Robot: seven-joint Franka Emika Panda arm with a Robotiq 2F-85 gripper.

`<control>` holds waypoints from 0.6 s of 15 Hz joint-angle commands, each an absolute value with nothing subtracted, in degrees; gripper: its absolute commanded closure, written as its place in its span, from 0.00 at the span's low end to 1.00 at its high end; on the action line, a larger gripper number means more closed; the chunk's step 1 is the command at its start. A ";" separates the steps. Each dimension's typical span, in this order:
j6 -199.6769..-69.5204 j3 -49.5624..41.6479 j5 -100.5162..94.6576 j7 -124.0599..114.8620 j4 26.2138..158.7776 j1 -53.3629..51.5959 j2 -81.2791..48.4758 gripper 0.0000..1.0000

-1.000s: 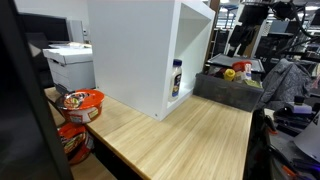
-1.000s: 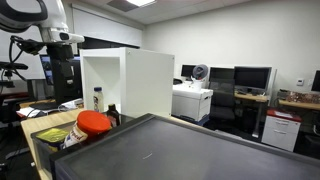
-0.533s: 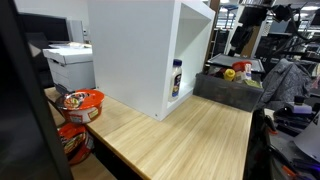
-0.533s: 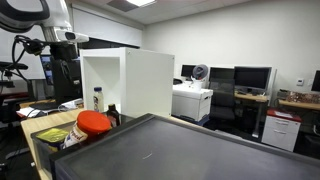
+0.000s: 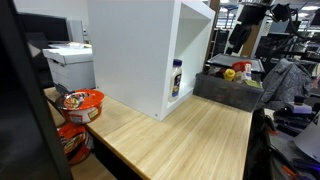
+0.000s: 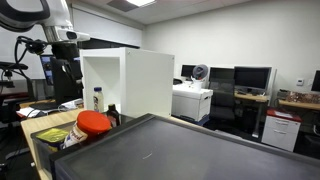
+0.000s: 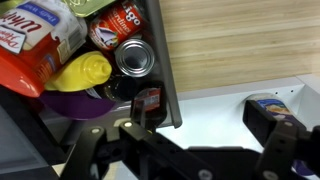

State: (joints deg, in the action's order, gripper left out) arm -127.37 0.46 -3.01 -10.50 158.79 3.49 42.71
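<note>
Jaws: spread wide, empty | hovering above bin (image 7: 168, 80) | nearest: dark bottle with red label (image 7: 135, 57)

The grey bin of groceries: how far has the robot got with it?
Barely begun, I'd guess. Possibly done: one bottle stands in the white cabinet. In hand: nothing; the fingers are open and empty, above the bin. Left: the can, the yellow item and the packets all lie in the bin, untouched.
</note>
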 commanded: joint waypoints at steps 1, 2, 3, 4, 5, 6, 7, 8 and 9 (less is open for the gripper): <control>-129.08 3.95 0.61 -16.00 159.04 2.58 42.75 0.00; -129.28 4.72 1.15 -16.67 159.06 2.17 42.82 0.00; -130.30 6.09 1.56 -18.00 159.08 1.76 42.96 0.00; -130.70 6.91 1.82 -18.34 159.14 1.20 43.07 0.00; -131.58 8.11 1.79 -18.77 159.24 0.48 43.15 0.00; -132.27 9.08 1.65 -19.03 159.33 -0.08 43.06 0.00; -133.14 10.10 1.54 -19.62 159.28 -0.56 42.78 0.00; -133.81 10.93 1.51 -20.07 159.20 -1.03 42.53 0.00; -134.59 11.80 1.49 -20.69 159.21 -1.50 42.30 0.00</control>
State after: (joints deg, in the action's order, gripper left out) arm -131.65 9.23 0.69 -18.66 158.78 -0.28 42.73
